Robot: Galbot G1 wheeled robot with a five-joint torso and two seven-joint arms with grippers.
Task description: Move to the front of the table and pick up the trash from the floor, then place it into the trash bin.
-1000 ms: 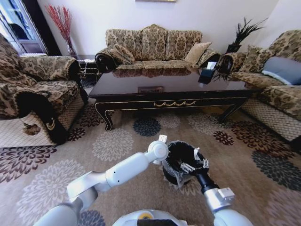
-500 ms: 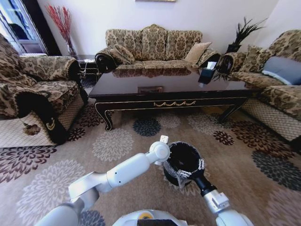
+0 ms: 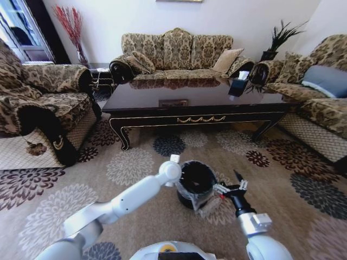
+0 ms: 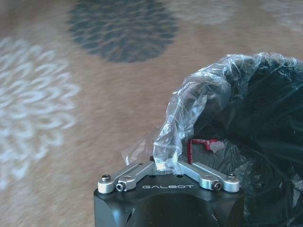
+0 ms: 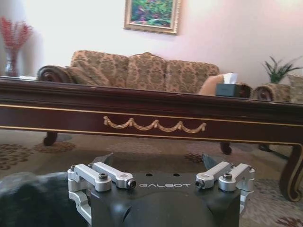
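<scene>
A furnished home living room. Three sofas (image 3: 176, 51) in matching brown damask upholstery (one against the far wall, one at each side) surround a long, low coffee table (image 3: 195, 103) of glossy dark wood with gold scroll ornament. A beige carpet (image 3: 135, 162) printed with large flower medallions covers the floor. Decorative details include a framed painting (image 5: 151, 15), a vase of red dried stems (image 3: 73, 30), a potted plant (image 3: 279, 40) and a tissue box (image 3: 238, 84).

Living room. A floral-medallion carpet (image 3: 135, 162) covers the floor; patterned brocade sofas (image 3: 176, 51) line a pale wall (image 3: 233, 16). Red dried stems (image 3: 70, 24), a potted plant (image 3: 279, 38) and, apparently, a framed painting (image 5: 151, 15) complete the setting.
</scene>
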